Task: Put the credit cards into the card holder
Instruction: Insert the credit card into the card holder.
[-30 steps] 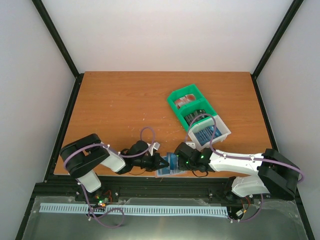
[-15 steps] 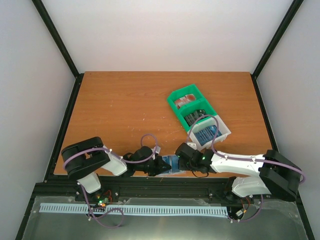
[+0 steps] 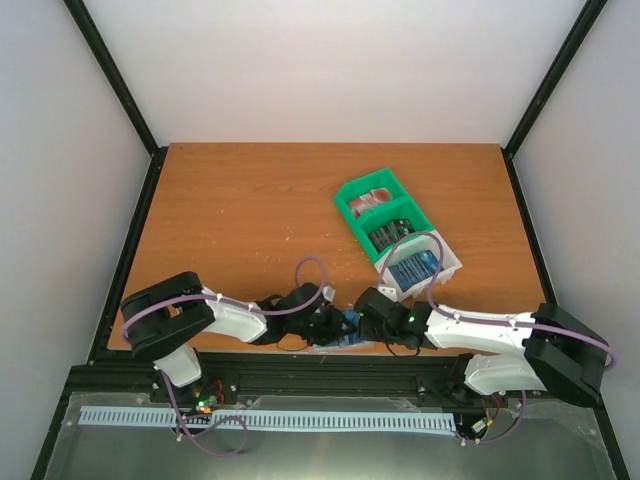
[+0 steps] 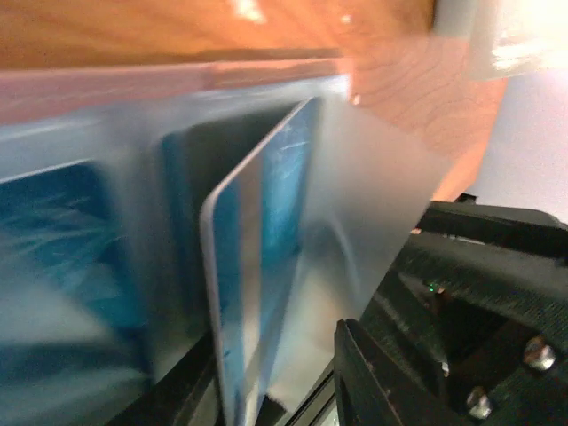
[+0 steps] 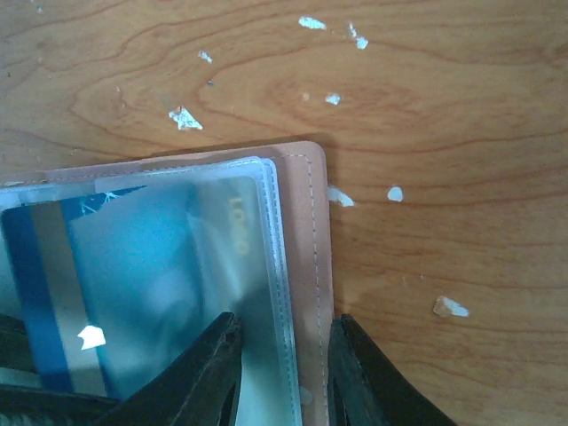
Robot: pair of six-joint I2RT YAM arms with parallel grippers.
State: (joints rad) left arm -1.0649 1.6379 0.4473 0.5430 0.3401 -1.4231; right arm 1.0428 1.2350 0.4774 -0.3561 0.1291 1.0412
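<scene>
The tan-pink card holder (image 5: 307,232) lies open at the table's near edge (image 3: 347,338), between my two grippers. A blue card (image 5: 133,266) sits inside its clear sleeve. My left gripper (image 3: 328,326) is opening around another blue card (image 4: 253,266), edge-on at the mouth of a clear sleeve (image 4: 373,195). My right gripper (image 5: 284,355) stands with its jaws a little apart astride the holder's right edge, one fingertip (image 5: 217,359) on the sleeve. More credit cards stay in the tray: red-and-white (image 3: 372,200), dark (image 3: 392,232) and blue (image 3: 412,265).
The green-and-white compartment tray (image 3: 349,207) stands at the right middle of the table. Both arms lie low along the near table edge (image 3: 250,345), close together. White specks (image 5: 185,116) dot the wood around the holder.
My left gripper has moved right with the blue card, up against the card holder. My right gripper stays on the holder.
</scene>
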